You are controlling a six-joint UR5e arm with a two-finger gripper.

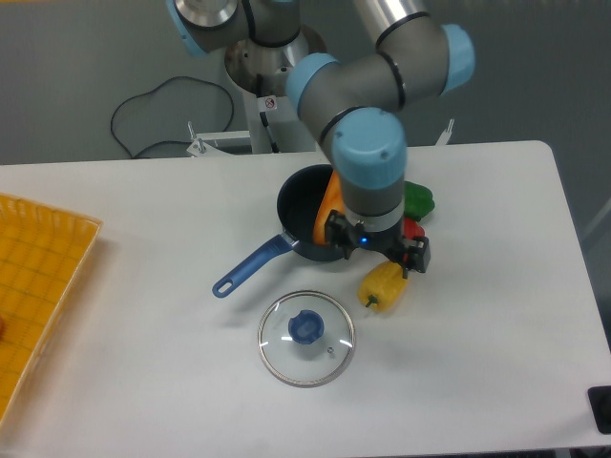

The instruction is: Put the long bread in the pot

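Writing first: there is only a small white sticker with a red mark on the grey column behind the table (270, 103), too small to read, and nothing else lettered shows. The long smooth orange bread (328, 212) is in the small round dark navy pot (301, 202) right now, standing tilted against the pot's right side, its lower end down inside and its upper part hidden behind the arm's wrist. It looks glossy and plastic, evenly orange with no markings. The pot is a matte dark saucepan with a long blue handle (250, 268) pointing near-left across the white table (143, 229).

The gripper (377, 250) sits at the pot's right rim, a black block with a small blue light under the grey-and-light-blue wrist; from above its fingers show on either side, so I can tell that it is spread open, but I cannot tell whether it touches the bread.

Just right of the pot, a bumpy green pepper (418, 198) peeks out behind the arm, a red pepper (412, 227) shows as a sliver, and a stubby yellow pepper (384, 284) lies near the gripper. Nearer to us lies a round glass lid with a blue knob (305, 336), metal-rimmed, flat on the table. At the left edge sits a yellow gridded tray (38, 277). A black cable (143, 119) loops on the grey floor beyond.
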